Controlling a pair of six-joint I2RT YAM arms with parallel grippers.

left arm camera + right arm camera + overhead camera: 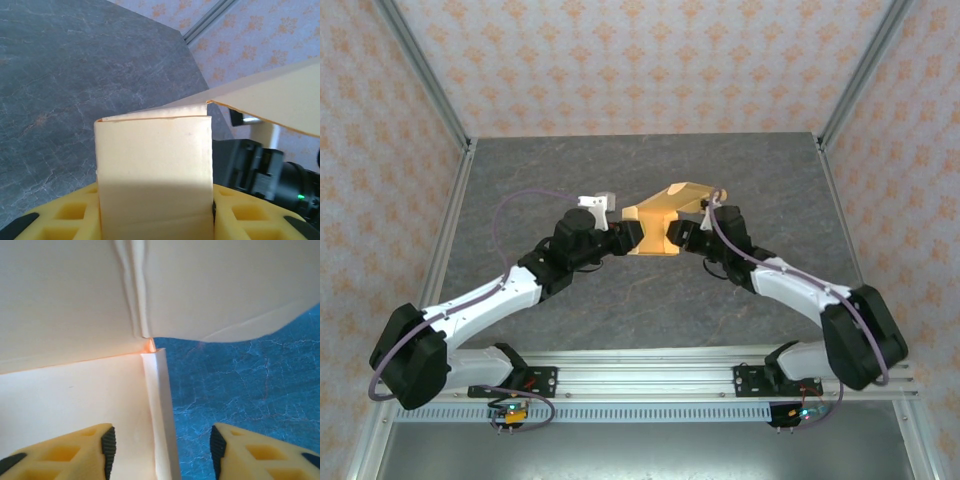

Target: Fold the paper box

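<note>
The paper box (660,214), light orange-tan card, is held up over the middle of the table between my two grippers, its lid flap (688,193) raised toward the back. My left gripper (632,238) is shut on the box's left end; in the left wrist view a folded wall (152,160) fills the gap between the yellow fingers (75,215). My right gripper (682,236) stands open at the box's right end. In the right wrist view a side wall (161,410) rises between the pads (108,450), which stand apart from it, and the lid (225,285) hangs overhead.
The grey marbled table (620,170) is walled by patterned panels with aluminium posts (425,70) at the back corners. A metal rail (650,375) carries both arm bases at the near edge. My right arm's black wrist (260,165) sits close beside the box.
</note>
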